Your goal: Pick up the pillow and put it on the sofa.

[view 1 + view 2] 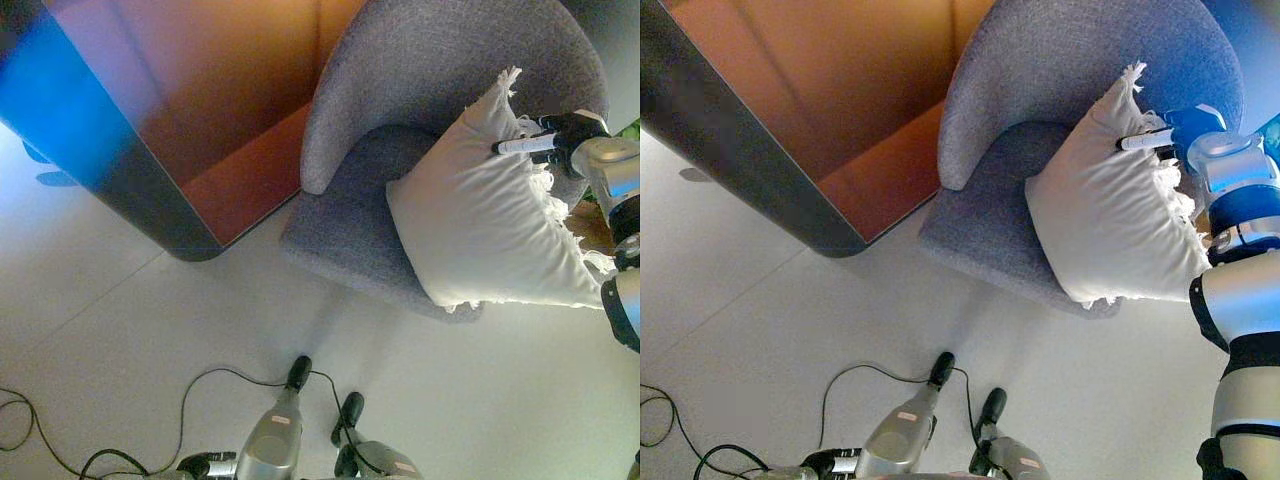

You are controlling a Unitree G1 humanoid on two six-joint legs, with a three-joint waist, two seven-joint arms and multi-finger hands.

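Pillow on the grey armchair

Right of frame, the white fringed pillow (490, 215) leans on the grey armchair (400, 90) seat; the right hand (555, 143) rests straight fingers on its upper edge. Soft, light, floppy: best gripped at a corner. Left hand at the bottom of frame.

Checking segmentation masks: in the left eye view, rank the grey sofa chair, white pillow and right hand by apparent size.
1. Grey sofa chair, largest, though the pillow covers part of it.
2. White pillow, lying on the seat.
3. Right hand, smallest; its fingers rest on the pillow's fringed edge.
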